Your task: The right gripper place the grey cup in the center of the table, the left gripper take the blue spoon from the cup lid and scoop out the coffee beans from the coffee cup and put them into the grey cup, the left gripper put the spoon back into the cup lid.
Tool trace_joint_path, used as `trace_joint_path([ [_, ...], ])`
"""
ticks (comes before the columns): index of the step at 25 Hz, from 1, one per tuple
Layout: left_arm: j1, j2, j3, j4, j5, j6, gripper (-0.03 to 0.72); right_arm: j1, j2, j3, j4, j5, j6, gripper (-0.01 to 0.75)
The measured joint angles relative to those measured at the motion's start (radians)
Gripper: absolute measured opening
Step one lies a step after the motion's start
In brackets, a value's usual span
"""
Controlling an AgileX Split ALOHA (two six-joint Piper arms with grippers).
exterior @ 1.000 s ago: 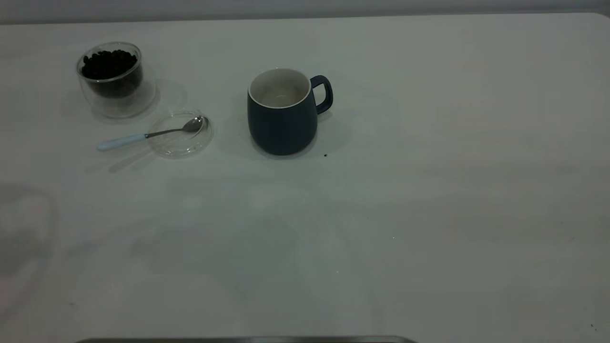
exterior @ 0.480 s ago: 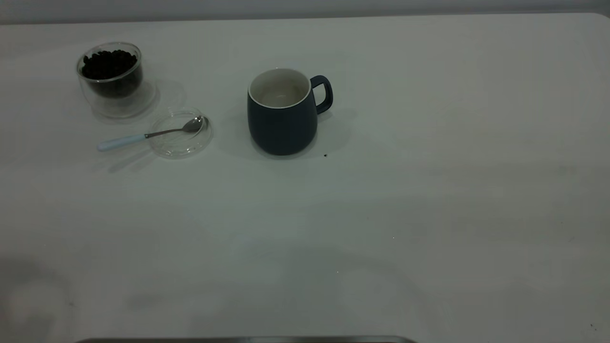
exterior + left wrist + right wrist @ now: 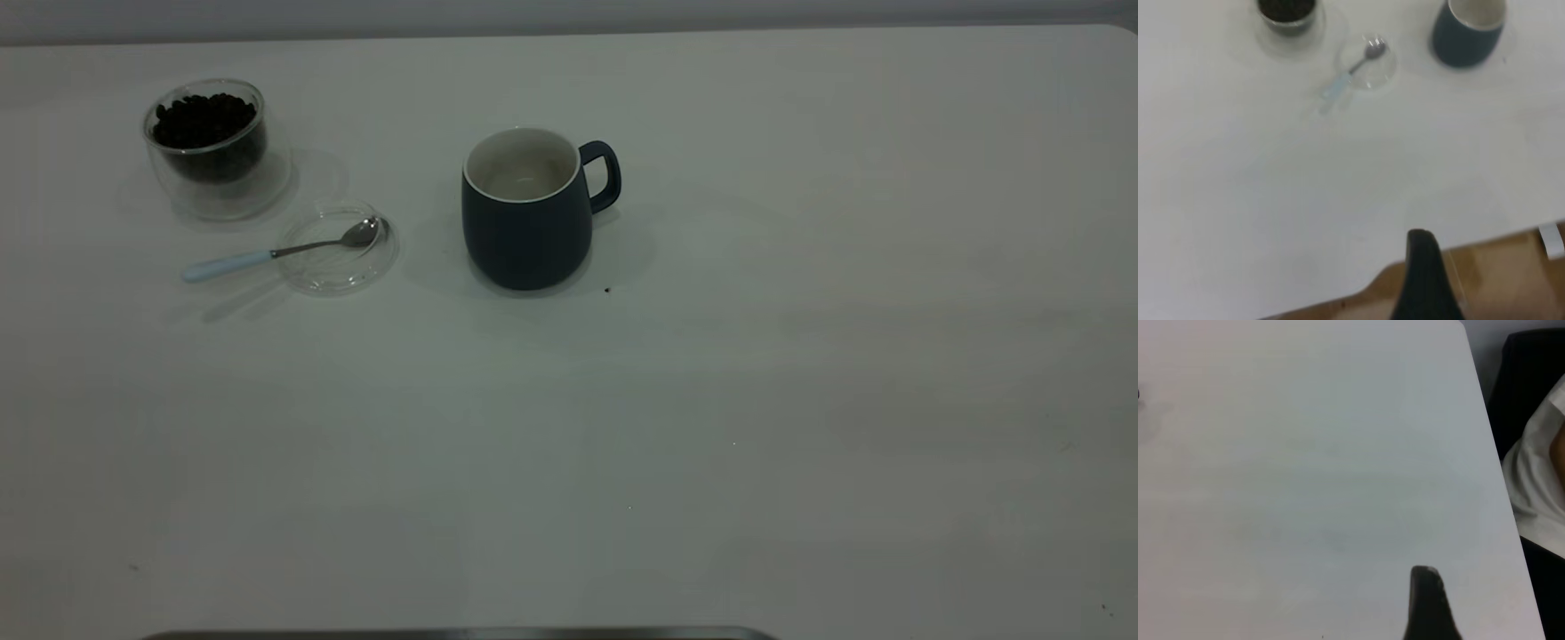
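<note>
From my remote station: mug [image 3: 526, 213] upright near mid-desk [image 3: 800, 400], handle toward the right arm's side; glass cup [image 3: 206, 147] full of beans [image 3: 203, 118] far on the left arm's side; lid [image 3: 338, 249] just beside it, between cup and mug, with the spoon [image 3: 276, 252] bowl resting in it and the pale handle jutting past the rim onto the desk. Neither arm enters the exterior view; each wrist view shows only one dark finger, so I cannot tell how wide either pincer stands, and neither appears to hold anything. Risks, as I judge them: a grab at the jutting handle may tip or drag the light lid; a tilted scoop would scatter beans.
</note>
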Motion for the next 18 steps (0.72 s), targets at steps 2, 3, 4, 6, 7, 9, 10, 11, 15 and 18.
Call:
trace_joint_path([
  [2,-0.016,-0.019,0.036,0.031,-0.013,-0.032,0.592,0.000,0.000,0.000,0.000,0.000,0.000,0.459],
  [3,-0.036,-0.020,0.062,0.056,-0.021,-0.041,0.592,0.000,0.000,0.000,0.000,0.000,0.000,0.459],
  [4,-0.065,-0.020,0.086,0.082,-0.028,-0.046,0.592,0.000,0.000,0.000,0.000,0.000,0.000,0.459],
  [6,-0.138,-0.020,0.140,0.111,-0.047,-0.064,0.592,0.000,0.000,0.000,0.000,0.000,0.000,0.459],
  [7,-0.178,-0.020,0.155,0.118,-0.055,-0.077,0.592,0.000,0.000,0.000,0.000,0.000,0.000,0.459],
  [9,-0.232,-0.020,0.163,0.122,-0.064,-0.092,0.592,0.000,0.000,0.000,0.000,0.000,0.000,0.459],
  [10,-0.240,-0.026,0.163,0.126,-0.061,-0.094,0.592,0.000,0.000,0.000,0.000,0.000,0.000,0.459],
  [11,-0.242,-0.034,0.163,0.138,-0.056,-0.097,0.592,0.000,0.000,0.000,0.000,0.000,0.000,0.459],
  [15,-0.183,-0.117,0.164,0.159,-0.024,-0.110,0.592,0.000,0.000,0.000,0.000,0.000,0.000,0.459],
  [18,-0.100,-0.201,0.191,0.166,-0.021,-0.117,0.592,0.000,0.000,0.000,0.000,0.000,0.000,0.459],
])
